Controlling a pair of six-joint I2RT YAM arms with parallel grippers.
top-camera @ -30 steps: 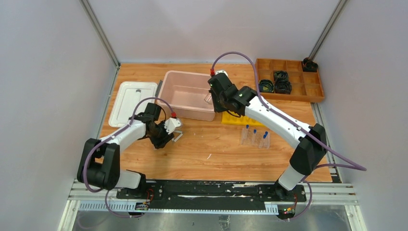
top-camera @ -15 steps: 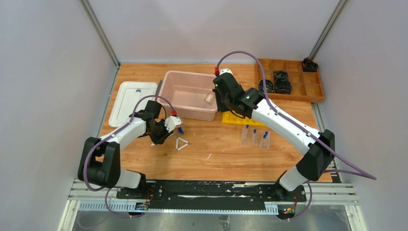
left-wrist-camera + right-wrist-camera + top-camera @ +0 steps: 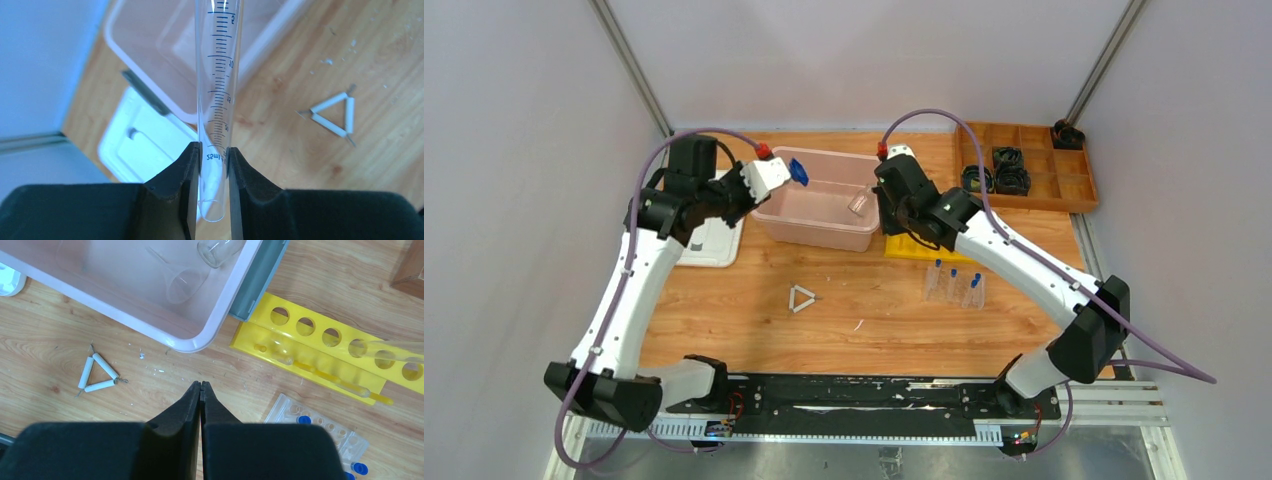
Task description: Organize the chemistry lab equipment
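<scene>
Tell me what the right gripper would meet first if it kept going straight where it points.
Probably bare wooden table just short of the pink bin: the shut right gripper aims down there. Depth is unclear, so the bin's rim could come first.

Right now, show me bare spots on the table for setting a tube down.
Bare wood: between the white lid and the white triangle, and along the near edge in front of the clear rack. Crowded: right of the pink bin, around the yellow rack.
</scene>
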